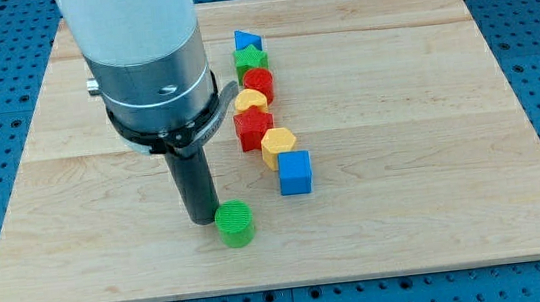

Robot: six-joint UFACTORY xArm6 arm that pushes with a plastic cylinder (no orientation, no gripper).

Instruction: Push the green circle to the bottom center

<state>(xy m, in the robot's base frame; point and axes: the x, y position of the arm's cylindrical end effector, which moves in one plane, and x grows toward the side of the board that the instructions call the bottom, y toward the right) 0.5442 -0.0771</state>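
The green circle (235,223) is a short green cylinder lying on the wooden board (431,154), left of centre near the view's bottom. My tip (203,219) is the lower end of a dark rod under a large silver and white arm. It stands just left of the green circle, touching or almost touching its upper left side.
A column of blocks runs down the board's middle: blue triangle (248,42), green star (250,60), red circle (258,81), yellow heart (251,102), red star (253,128), yellow hexagon (277,145), blue cube (294,173). The board's bottom edge (284,286) lies close below the green circle.
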